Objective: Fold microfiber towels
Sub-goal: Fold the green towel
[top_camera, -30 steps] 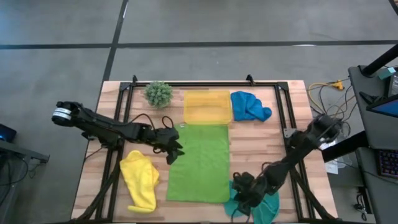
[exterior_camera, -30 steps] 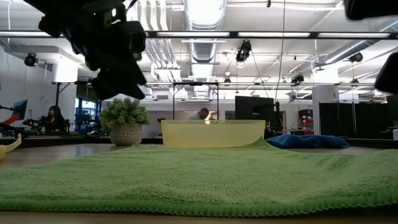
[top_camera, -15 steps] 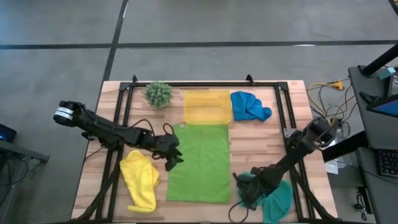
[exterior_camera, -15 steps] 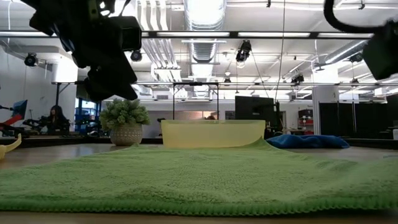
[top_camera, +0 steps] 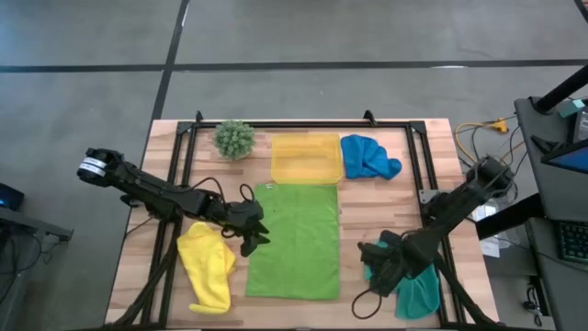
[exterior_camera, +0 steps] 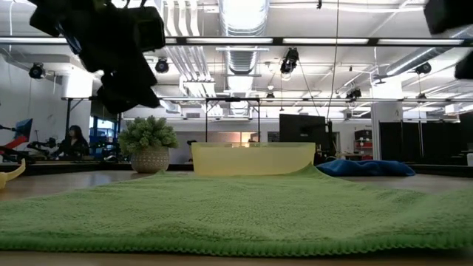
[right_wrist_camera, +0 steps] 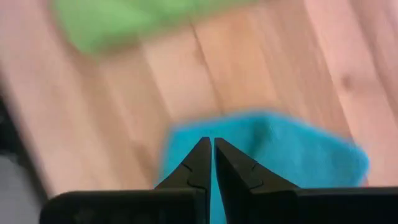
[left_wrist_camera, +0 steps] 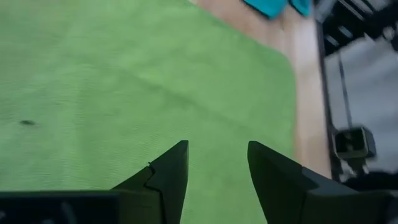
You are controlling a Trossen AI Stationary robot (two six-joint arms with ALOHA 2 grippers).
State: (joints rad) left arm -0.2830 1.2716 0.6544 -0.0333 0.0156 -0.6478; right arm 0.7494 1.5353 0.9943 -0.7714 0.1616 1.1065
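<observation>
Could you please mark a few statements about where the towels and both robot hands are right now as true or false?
1. The lime green towel lies spread flat mid-table. True.
2. The bright blue towel sits inside the yellow tray. False: it lies beside the tray.
3. The left hand is open at the green towel's edge. True.
4. The right hand is wide open. False: it is shut, beside the teal towel.
5. The yellow towel is neatly folded. False: it lies crumpled.

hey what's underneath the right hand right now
The teal towel lies crumpled on the wooden table below the right hand, whose fingers are shut. Whether they pinch the cloth can't be made out, and the arm hides part of the towel.
</observation>
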